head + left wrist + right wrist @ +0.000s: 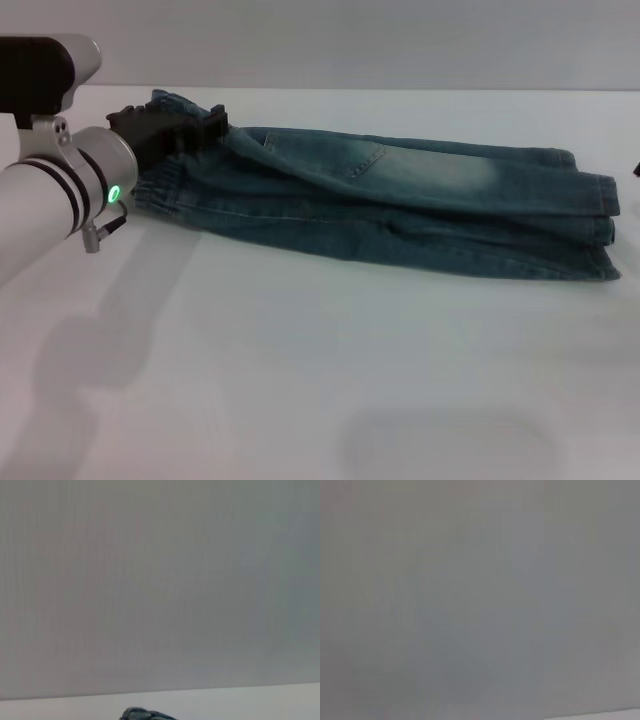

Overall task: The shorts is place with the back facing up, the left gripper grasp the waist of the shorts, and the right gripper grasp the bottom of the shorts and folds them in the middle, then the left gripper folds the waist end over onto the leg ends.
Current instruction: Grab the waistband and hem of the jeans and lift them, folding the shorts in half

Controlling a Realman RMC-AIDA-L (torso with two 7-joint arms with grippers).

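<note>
The shorts (400, 205) lie folded lengthwise across the white table (300, 360), in blue-green denim with pale faded patches and one back pocket (365, 160) showing. The waist of the shorts (165, 185) is at the left, its top edge raised. My left gripper (175, 130) sits at that raised edge and is open. The leg ends (600, 230) lie flat at the right. A black tip of my right gripper (637, 169) shows at the head view's right edge, just beyond the hems. The left wrist view catches a scrap of denim (145, 715).
The left arm (50, 210), white and silver with a green light, comes in from the left edge. A grey wall (350, 40) stands behind the table's far edge. The right wrist view holds only wall and a sliver of table (615, 715).
</note>
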